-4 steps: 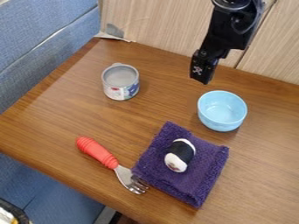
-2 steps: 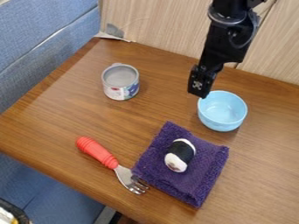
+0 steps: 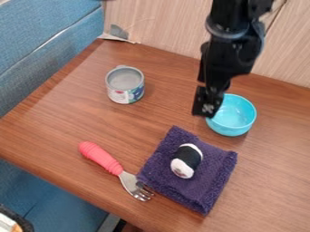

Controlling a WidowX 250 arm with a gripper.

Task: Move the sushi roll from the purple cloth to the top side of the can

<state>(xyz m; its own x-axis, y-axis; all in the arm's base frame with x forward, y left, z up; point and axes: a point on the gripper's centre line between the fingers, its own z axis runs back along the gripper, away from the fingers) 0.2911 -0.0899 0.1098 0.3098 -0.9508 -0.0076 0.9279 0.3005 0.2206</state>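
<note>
Cam is looking down at a slant from above the tbl, is facing the wood panel behind it & is sitting fairly close.

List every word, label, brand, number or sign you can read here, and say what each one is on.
Nothing can be read.
Can: print in red and blue on its side, too small to read.
Gripper: a small pale marking, too small to make out.
</note>
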